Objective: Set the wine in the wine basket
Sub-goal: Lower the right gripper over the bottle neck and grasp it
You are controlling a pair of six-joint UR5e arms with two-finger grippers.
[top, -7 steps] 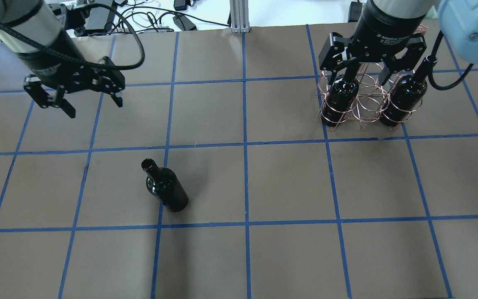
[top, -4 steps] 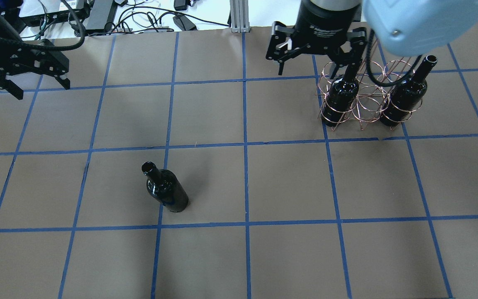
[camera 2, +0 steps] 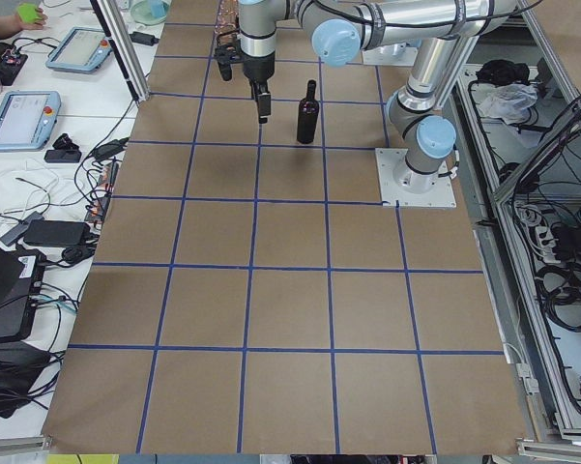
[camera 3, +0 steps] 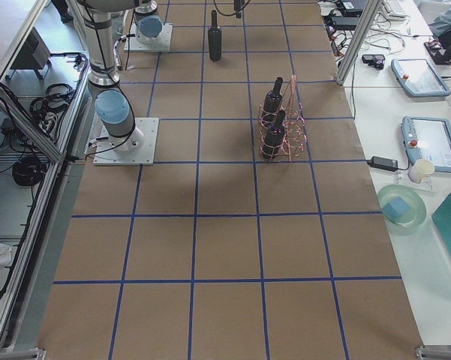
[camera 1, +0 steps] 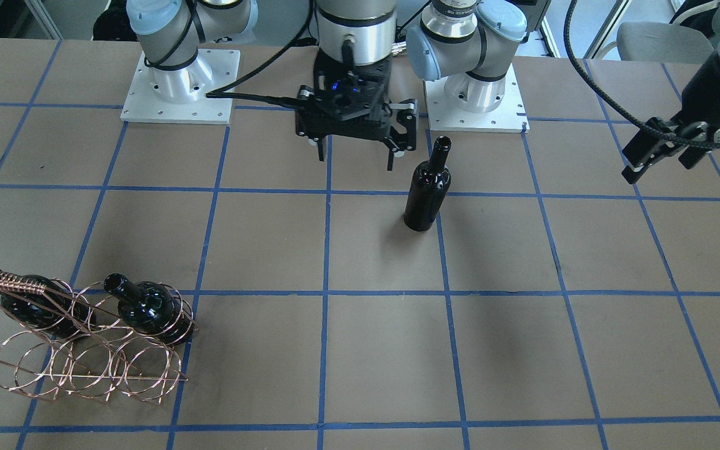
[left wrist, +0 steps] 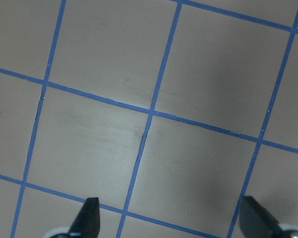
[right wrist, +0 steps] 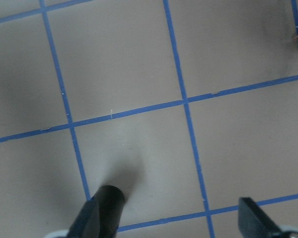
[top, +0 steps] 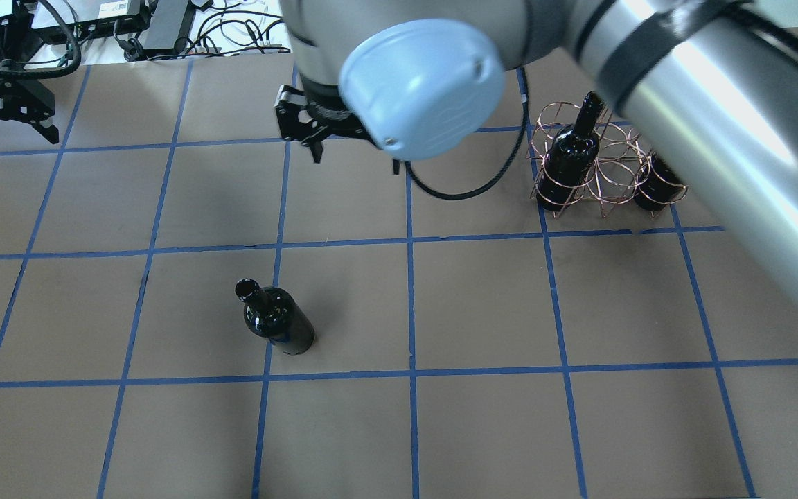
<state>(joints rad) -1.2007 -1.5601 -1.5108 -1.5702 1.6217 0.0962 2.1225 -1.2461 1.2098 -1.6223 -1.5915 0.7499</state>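
Glossy black glass wine bottle [camera 1: 425, 190] upright on the brown counter [camera 1: 372, 362]; left claw [left wrist: 168, 206] and right claw [camera 1: 356, 161] both released.

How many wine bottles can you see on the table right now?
3. The loose bottle stands upright alone on the table; the second bottle and third bottle sit in the wine basket's end loops. None appears hidden.

Robotics lab, not a home. Bench-size table [camera 2: 290, 309] papered brown, gridded with blue tape [camera 1: 325, 294]. Robot arms [camera 1: 166, 37] bolted down on metal base plates [camera 1: 141, 109]. Teach pendants [camera 2: 19, 116], loose cables [camera 2: 39, 208] and power bricks [camera 2: 53, 232] along the side bench. Aluminium frame posts [camera 2: 116, 48] at the edges.
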